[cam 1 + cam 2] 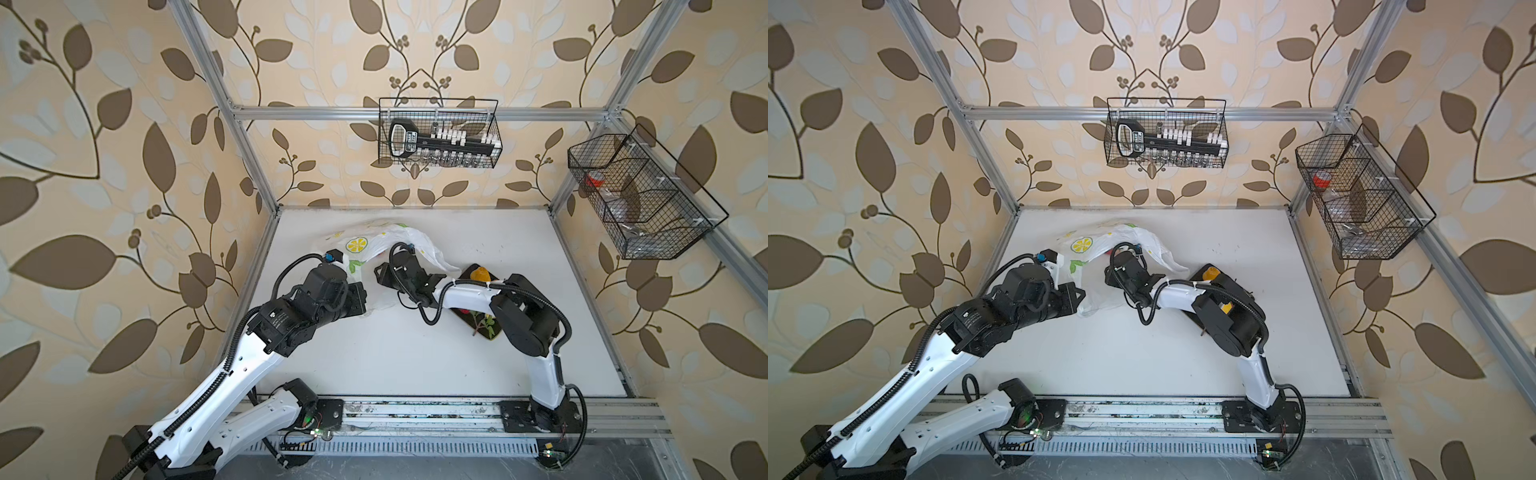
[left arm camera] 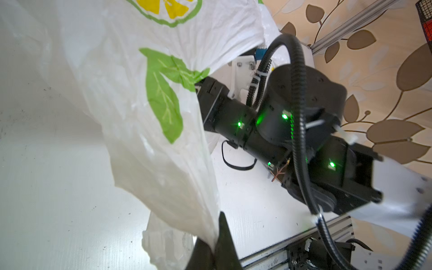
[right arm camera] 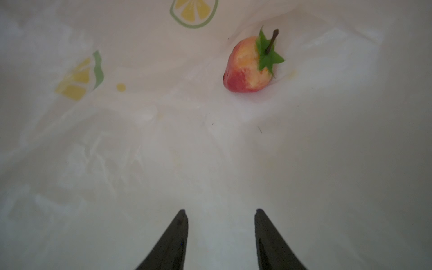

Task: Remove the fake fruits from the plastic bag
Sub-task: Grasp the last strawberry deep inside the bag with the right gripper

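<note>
The plastic bag [image 2: 131, 93] is pinched at its edge by the tightly closed left claw [image 2: 214, 240]. Inside it, the right claw [image 3: 221, 210] is held half-spread, empty. A red strawberry [image 3: 247, 67] is seen ahead of its tips, untouched.

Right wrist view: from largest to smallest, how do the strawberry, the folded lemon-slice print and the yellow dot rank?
1. strawberry
2. folded lemon-slice print, nearly as large, so unsure
3. yellow dot, clearly smallest

Overhead stereo pair (wrist cameras close-up)
</note>
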Available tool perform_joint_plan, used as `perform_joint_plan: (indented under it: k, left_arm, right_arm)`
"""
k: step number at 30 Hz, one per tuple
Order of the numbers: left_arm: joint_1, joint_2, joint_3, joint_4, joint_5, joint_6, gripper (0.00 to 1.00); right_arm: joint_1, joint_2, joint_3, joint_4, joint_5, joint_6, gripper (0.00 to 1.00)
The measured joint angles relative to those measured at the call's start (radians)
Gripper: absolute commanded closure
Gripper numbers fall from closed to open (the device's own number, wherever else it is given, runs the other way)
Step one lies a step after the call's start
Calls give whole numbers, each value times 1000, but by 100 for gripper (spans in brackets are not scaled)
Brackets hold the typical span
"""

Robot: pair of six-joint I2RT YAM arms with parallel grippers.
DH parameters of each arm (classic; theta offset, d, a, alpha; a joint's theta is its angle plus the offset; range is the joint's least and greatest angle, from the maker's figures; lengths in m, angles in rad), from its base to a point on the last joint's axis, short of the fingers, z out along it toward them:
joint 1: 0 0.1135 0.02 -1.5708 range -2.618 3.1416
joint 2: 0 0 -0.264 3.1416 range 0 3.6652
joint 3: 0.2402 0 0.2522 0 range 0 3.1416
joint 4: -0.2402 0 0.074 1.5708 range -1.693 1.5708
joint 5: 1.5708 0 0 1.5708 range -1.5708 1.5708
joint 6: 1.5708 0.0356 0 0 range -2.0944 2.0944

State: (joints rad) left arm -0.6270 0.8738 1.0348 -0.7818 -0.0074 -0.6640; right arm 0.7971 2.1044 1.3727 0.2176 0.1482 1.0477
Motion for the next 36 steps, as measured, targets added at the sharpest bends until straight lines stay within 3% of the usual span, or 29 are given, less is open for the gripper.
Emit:
perform_joint_plan:
  k: [5,12,26,36]
  left_arm:
    - [0,2,5,-16,54,35,100]
    - [0,18,34,-24,116,66,100]
    - [0,68,86,-31,199,114,100]
    - [0,85,105,-42,249,133,100]
  right_arm:
    - [-29,108,116,6,29,174,40]
    - [-47,231,260,-2,61,322,35]
    - [-52,444,565,-66,55,384,32]
    - [-44,482,615,-79,16,347,55]
